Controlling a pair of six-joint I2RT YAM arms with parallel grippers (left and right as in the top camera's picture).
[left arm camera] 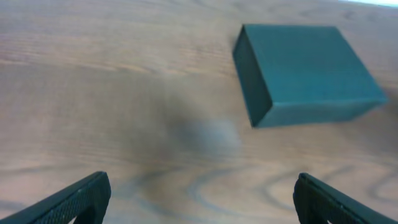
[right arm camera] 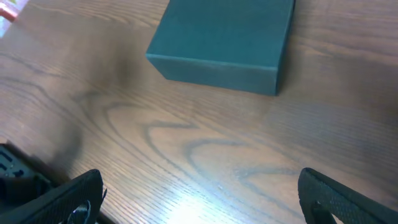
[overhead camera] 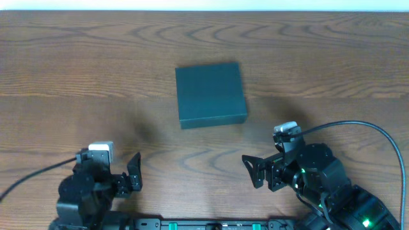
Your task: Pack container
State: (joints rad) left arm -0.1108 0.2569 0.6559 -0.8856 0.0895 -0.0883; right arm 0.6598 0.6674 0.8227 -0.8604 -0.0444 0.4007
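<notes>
The container (overhead camera: 211, 94) is a dark teal-green square box with its flat lid shut, standing on the wooden table at the middle. It shows at the upper right of the left wrist view (left arm camera: 308, 71) and at the top of the right wrist view (right arm camera: 227, 43). My left gripper (overhead camera: 133, 174) is open and empty near the front left edge, well short of the box; its fingers (left arm camera: 199, 199) are wide apart over bare wood. My right gripper (overhead camera: 253, 170) is open and empty at the front right; its fingers (right arm camera: 202, 196) are also wide apart. No snack packets are in view.
The wooden table (overhead camera: 77, 70) stretches around the box. Black cables run from both arms along the front edge, one (overhead camera: 377, 131) looping at the right. A small pink-red object (right arm camera: 9, 9) shows at the top left corner of the right wrist view.
</notes>
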